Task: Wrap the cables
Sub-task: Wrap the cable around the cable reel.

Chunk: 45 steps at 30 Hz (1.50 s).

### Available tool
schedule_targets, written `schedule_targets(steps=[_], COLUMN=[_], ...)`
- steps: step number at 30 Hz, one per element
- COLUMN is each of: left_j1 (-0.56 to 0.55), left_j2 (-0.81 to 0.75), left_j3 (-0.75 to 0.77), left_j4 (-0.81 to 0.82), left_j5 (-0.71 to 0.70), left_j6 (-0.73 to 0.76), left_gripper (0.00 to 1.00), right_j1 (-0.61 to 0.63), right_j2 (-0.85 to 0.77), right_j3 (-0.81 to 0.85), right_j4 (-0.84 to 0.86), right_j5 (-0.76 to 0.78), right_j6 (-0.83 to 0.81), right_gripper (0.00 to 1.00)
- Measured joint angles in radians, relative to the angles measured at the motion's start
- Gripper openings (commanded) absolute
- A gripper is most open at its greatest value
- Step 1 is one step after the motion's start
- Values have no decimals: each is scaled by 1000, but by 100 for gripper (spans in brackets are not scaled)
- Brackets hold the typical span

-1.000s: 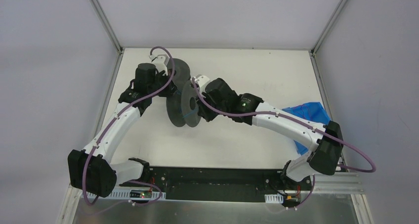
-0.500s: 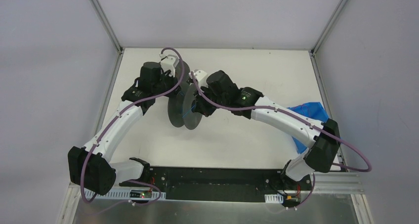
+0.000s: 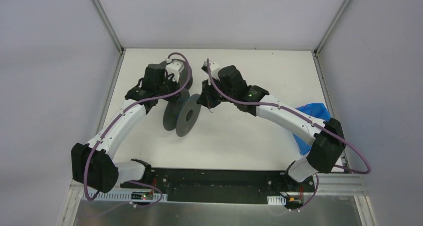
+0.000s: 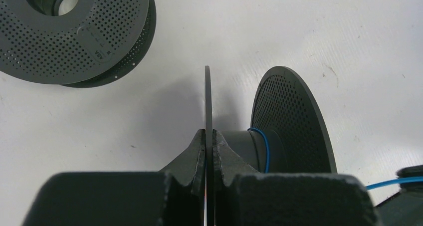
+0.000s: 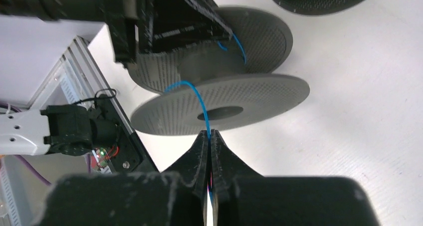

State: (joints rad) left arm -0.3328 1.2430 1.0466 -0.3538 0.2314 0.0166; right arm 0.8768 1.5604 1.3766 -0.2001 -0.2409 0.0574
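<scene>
The left gripper (image 4: 209,133) was closed on a flange of the dark grey perforated plastic spool (image 4: 294,121), the right gripper (image 5: 209,134) pinched tight on the thin blue cable (image 5: 199,99).

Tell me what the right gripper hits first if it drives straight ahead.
Most likely the upright spool's near flange, just beyond the right gripper, which pinches the blue cable; depth unclear.

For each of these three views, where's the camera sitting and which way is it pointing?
Top external: above and behind the robot, looking down at the table; left arm and right arm show whole.
Left wrist: on the left arm, looking along the left gripper clamped on the upright spool; its fingers show.
Right wrist: on the right arm, facing that spool past the right gripper pinching the blue cable.
Shared: all three show the upright spool.
</scene>
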Motion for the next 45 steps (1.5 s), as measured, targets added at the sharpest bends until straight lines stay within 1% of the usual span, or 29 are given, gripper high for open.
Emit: schedule_targets(steps=[4,7,12,16,20,23,27,30,35,38,42,45], left_j1=[0,0,0,0,0,0,0,0,8,31,86,106], left_j2=[0,-1,-15,-27,-31,-31,-37,-43,-43,-43,-40,-39], left_j3=[0,-7,-69,-95,-97,-100,-139,-172,-188,-215,-239,-247], left_j4=[0,11,65,76,95,132,238,299,389,484,600,676], left_j5=[17,60,187,303,399,454,529,572,655,721,807,843], left_j6=[4,23,87,170,238,245,227,199,133,54,-60,-122], left_gripper=[0,0,0,0,0,0,0,0,0,0,0,0], right_j1=[5,4,-3,-22,-63,-92,-111,-118,-128,-148,-174,-187], right_j2=[-7,-7,-15,-48,-62,-74,-80,-80,-81,-86,-90,-90], right_j3=[-70,-87,-91,-137,-168,-232,-333,-370,-444,-488,-515,-538], right_j4=[16,22,81,127,146,234,368,453,668,790,888,976], right_j5=[0,8,26,35,-2,-72,-164,-214,-286,-313,-337,-352], right_j6=[-5,-23,-116,-219,-244,-222,-156,-111,-40,-5,22,42], right_gripper=[0,0,0,0,0,0,0,0,0,0,0,0])
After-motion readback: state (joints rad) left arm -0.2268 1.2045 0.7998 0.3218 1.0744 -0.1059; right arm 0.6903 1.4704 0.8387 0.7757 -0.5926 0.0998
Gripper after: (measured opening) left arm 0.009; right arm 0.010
